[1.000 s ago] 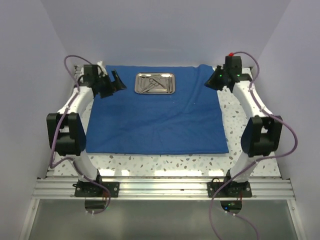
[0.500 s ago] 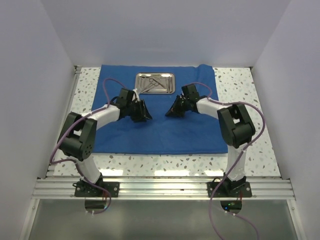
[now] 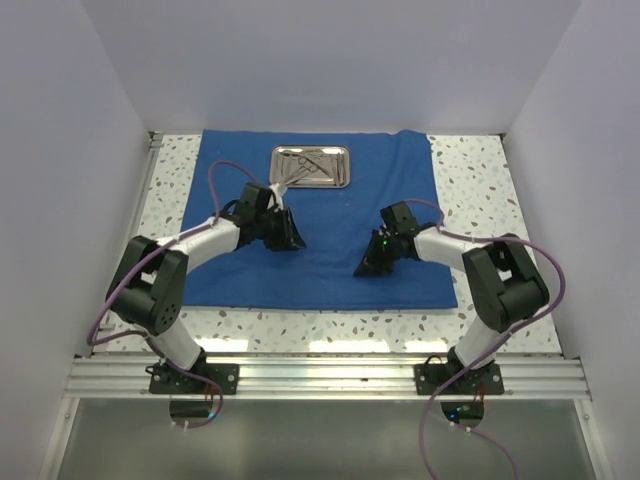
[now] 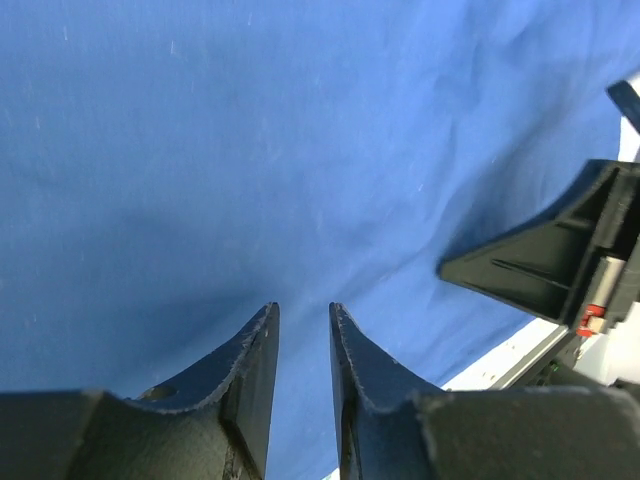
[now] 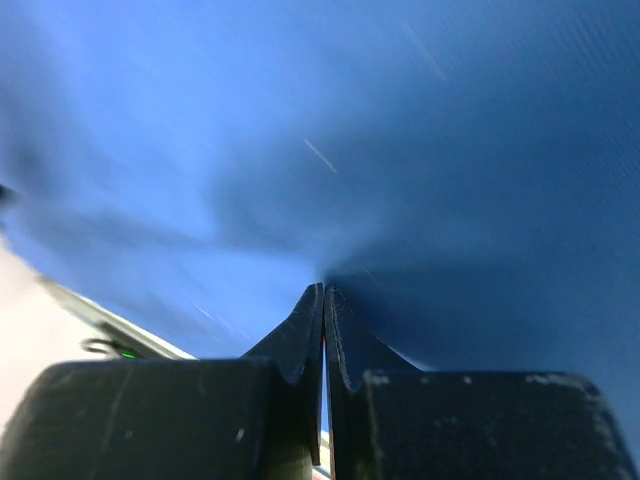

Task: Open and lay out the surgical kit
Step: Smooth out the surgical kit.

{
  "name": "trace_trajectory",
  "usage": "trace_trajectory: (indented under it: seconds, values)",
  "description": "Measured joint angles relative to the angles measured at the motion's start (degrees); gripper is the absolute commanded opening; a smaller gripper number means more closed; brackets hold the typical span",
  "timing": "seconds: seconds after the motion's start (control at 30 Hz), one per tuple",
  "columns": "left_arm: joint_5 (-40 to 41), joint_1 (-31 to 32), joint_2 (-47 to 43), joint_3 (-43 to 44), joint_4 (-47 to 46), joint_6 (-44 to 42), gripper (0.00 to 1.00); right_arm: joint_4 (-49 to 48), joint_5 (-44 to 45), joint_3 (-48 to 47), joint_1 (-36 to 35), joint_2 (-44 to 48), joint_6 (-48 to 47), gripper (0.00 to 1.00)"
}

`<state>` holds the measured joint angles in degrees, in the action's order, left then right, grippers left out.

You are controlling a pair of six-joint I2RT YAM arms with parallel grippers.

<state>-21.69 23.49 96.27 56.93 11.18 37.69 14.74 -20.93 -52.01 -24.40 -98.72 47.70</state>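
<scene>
Though its instruments (image 3: 300, 167) lie askew, the tray (image 3: 337, 173) runs left-right.

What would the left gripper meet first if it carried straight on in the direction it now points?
Most likely the blue cloth, which fills the wrist view straight ahead of the left gripper; nothing else shows between them.

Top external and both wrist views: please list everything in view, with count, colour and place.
blue cloth: one, royal blue, spread over the table's middle.
steel tray: one, shiny silver, on the cloth near its far edge.
instruments: several, count unclear, steel, inside the tray.
table: one, white speckled, under the cloth.
left claw: one, black, slightly open, empty, over the cloth's left half.
right claw: one, black, shut, at the cloth's near right part.
</scene>
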Motion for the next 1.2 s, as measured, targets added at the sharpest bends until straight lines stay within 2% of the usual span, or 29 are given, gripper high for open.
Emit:
trace_trajectory:
  seconds: [0.43, 0.73, 0.83, 0.93, 0.97, 1.0, 1.1, 1.2]
  values:
    - [0.7, 1.0, -5.0, -13.9, -0.6, -0.7, 0.32, 7.3, 4.5, 7.8, 3.1, 8.9, -6.7, 0.00]
    - [0.9, 1.0, -9.4, -20.1, -6.3, 0.7, 0.37, 22.2, 13.0, 17.0, 11.8, 26.6, -8.7, 0.00]
    - [0.9, 1.1, -11.2, -21.6, -6.8, 1.3, 0.47, 26.5, 15.5, 17.0, 11.9, 30.5, -7.0, 0.00]
    - [0.9, 1.3, -13.7, -22.4, -5.8, 2.3, 0.81, 31.1, 18.8, 16.9, 11.9, 32.2, -4.2, 0.00]
    - [1.2, 1.5, -14.9, -22.4, -5.0, 2.2, 0.97, 33.2, 20.4, 16.7, 11.9, 32.5, -2.9, 0.00]
    - [1.3, 1.7, -16.2, -22.3, -4.0, 2.5, 1.00, 35.5, 21.9, 16.3, 12.0, 33.0, -1.6, 0.00]
    - [3.5, 2.1, -20.6, -21.0, 2.4, 2.2, 1.00, 41.6, 25.6, 15.1, 12.1, 35.5, 2.3, 0.00]
    - [6.5, 2.1, -24.0, -15.8, 11.1, 1.7, 1.00, 46.4, 28.0, 11.1, 12.1, 39.6, 5.0, 0.00]
